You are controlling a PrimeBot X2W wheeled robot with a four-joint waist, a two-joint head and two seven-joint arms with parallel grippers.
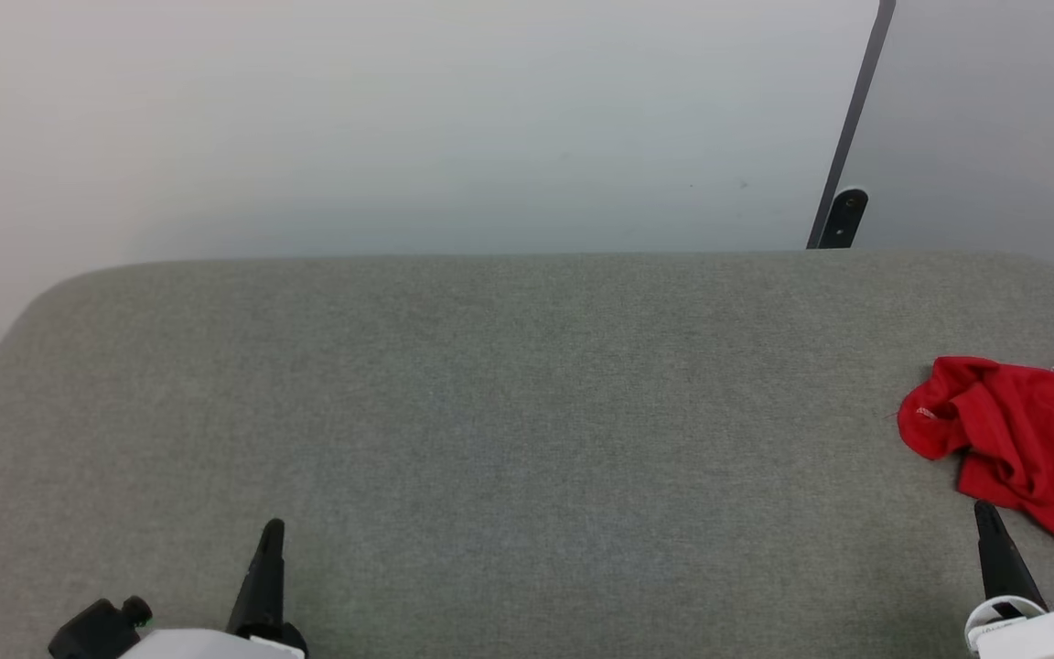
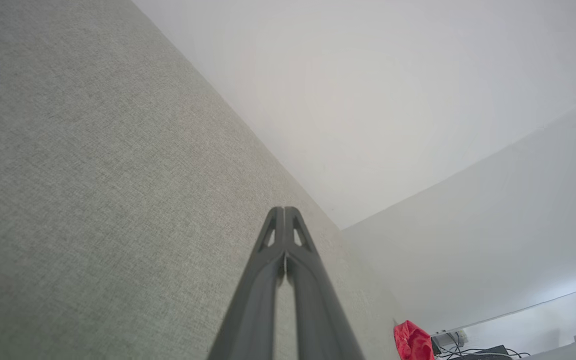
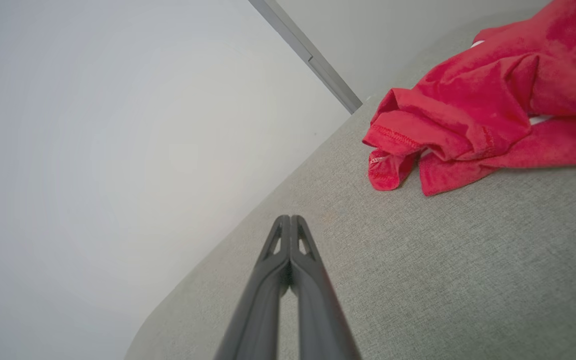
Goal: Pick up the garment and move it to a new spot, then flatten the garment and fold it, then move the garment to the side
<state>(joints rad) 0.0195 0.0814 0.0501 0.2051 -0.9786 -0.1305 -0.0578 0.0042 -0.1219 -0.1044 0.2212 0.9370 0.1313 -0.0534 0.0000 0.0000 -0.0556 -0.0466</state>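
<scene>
Red garment point(image 1: 1021, 439), crumpled on grey fabric top point(image 1: 527, 384), lies just ahead-right of right gripper point(image 1: 984, 511), long axis slanting off rightward; left gripper point(image 1: 273, 529) well apart, so right arm's nearer. Both finger pairs pinched shut, empty. Right wrist view gives hems & folds close-up; left wrist view, a far red scrap.

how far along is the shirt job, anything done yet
Nothing looks done: the garment lies crumpled at the right end of the grey surface. Nothing is in hand: the left gripper and right gripper are shut, empty, clear of it. Left: pick up, move, flatten, fold, set aside.
</scene>
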